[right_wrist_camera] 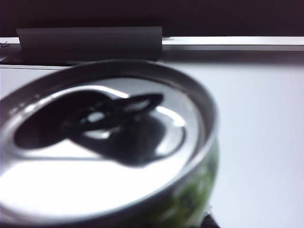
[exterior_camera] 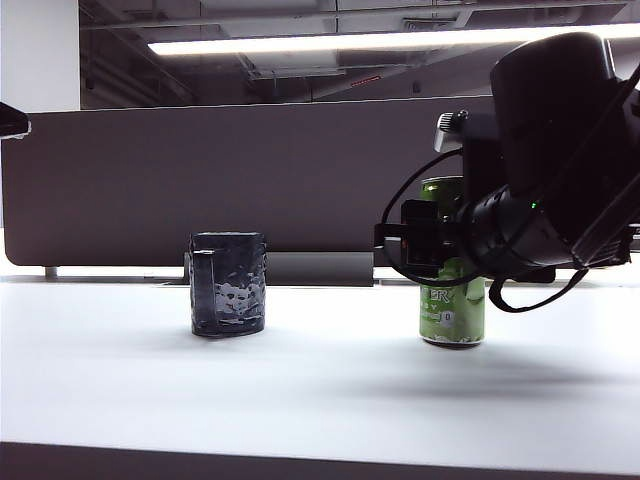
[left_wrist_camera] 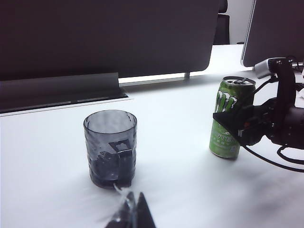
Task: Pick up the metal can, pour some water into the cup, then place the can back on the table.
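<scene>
The can (exterior_camera: pixel 453 300) stands upright on the white table (exterior_camera: pixel 300 390), to the right in the exterior view, well apart from the cup (exterior_camera: pixel 228 285) to its left. The can is green with a silver top rim. A pale claw-mark logo shows on its upper side in the left wrist view (left_wrist_camera: pixel 231 124). Lower down there is white lettering, of which only "ER" can be read in the exterior view; the smaller print beneath it is too small to make out. The right wrist view looks down on the can's top (right_wrist_camera: pixel 104 142) from very near, with the tab and an opened mouth showing.

The right gripper (left_wrist_camera: pixel 237 127) is at the can, its dark fingers reaching around the middle of the can's body. Whether they press the can or stand just off it cannot be told.

The left gripper (left_wrist_camera: pixel 130 216) is held well above the table, its fingertips close together with nothing between them.

The cup (left_wrist_camera: pixel 110 147) is a dark, dimpled mug with a side handle. A dark partition (exterior_camera: pixel 200 180) stands behind both things.
</scene>
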